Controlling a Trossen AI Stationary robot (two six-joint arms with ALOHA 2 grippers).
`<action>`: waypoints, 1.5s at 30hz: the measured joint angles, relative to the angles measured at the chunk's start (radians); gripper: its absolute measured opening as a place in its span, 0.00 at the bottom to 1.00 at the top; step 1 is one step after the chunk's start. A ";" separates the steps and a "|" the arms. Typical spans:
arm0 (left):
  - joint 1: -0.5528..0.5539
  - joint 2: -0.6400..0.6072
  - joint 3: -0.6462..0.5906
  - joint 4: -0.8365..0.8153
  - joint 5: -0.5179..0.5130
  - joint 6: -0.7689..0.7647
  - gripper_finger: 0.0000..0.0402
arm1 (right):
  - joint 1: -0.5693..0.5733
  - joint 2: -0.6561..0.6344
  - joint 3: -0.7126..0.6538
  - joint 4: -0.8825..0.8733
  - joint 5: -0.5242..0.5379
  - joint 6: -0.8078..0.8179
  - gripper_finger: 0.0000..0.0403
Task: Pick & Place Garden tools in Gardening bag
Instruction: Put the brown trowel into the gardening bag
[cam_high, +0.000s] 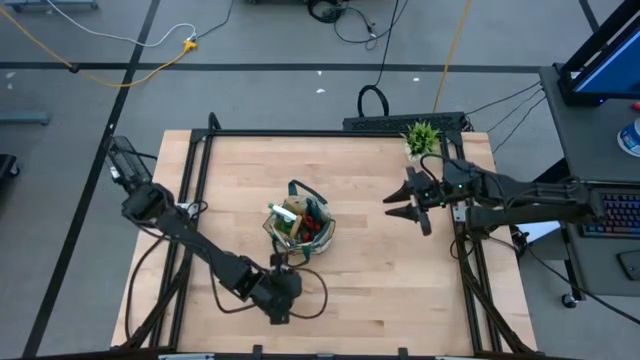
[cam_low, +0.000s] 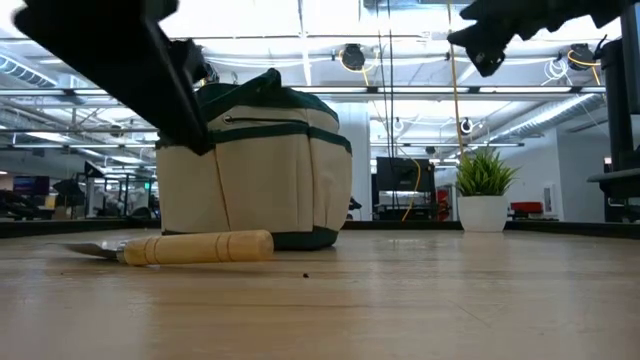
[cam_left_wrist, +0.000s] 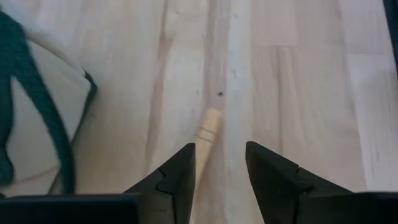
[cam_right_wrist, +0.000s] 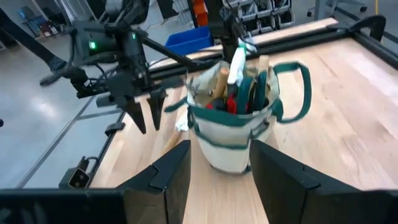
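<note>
Left gripper (cam_left_wrist: 217, 171): poised just above the table near its front edge, fingers parted and empty, pointing down at a wooden handle.
Left fingers (cam_right_wrist: 134, 115): both clear of the handle, one to each side of it as the left wrist view showed.
Trowel (cam_low: 195, 247): lay flat on the table (cam_high: 380, 290) just in front of the bag, pale wooden handle toward the middle, metal blade at the far end; nothing gripped it.
Trowel handle tip (cam_left_wrist: 210, 124): showed between and beyond the left fingers, apart from them.
Gardening bag (cam_high: 300, 225): stood upright near the middle of the table, slightly toward the left side; khaki fabric with dark green trim and a looped handle.
Bag contents (cam_right_wrist: 239, 87): several tools stood inside, among them wooden handles, something green and something red; which was which I could not tell.
Right gripper (cam_high: 405, 206): hung in the air over the right half of the table, fingers apart and empty, facing the bag from well away.
Potted plant (cam_high: 421, 137): sat at the back right corner of the table, behind the right arm.
</note>
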 joint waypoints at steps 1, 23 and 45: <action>0.007 0.000 0.000 0.003 0.000 0.001 0.37 | 0.000 -0.008 -0.010 0.000 0.000 0.000 0.39; 0.056 0.066 0.000 0.087 0.032 0.037 0.37 | 0.000 -0.152 -0.109 0.004 0.001 -0.030 0.39; 0.078 0.191 0.003 0.099 0.096 0.033 0.36 | -0.004 -0.158 -0.109 0.001 0.004 -0.027 0.39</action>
